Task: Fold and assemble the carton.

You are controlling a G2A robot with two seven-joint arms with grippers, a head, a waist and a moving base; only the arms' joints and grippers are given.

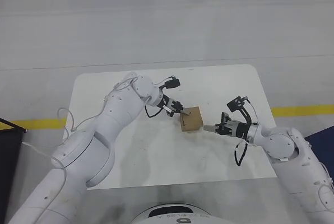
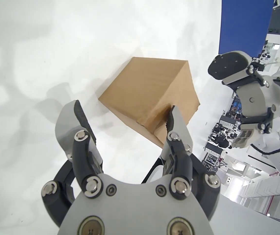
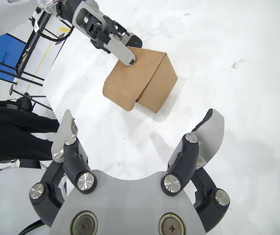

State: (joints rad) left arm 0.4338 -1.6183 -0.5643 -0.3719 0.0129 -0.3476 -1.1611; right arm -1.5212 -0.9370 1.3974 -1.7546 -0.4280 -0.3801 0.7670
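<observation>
Carton (image 1: 190, 118) sits on bench (image 1: 156, 162) | left hand (image 1: 177, 108) open, one fingertip touching carton | right hand (image 1: 212, 128) open, near carton, apart

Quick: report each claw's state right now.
Left claw: open, one fingertip pressing on the carton, nothing clamped.
Right claw: open, empty, short of the carton.

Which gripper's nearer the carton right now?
Left. The left gripper, open, touches a corner of the carton with one of its fingers; the right gripper, open, sits apart on the opposite side.
</observation>
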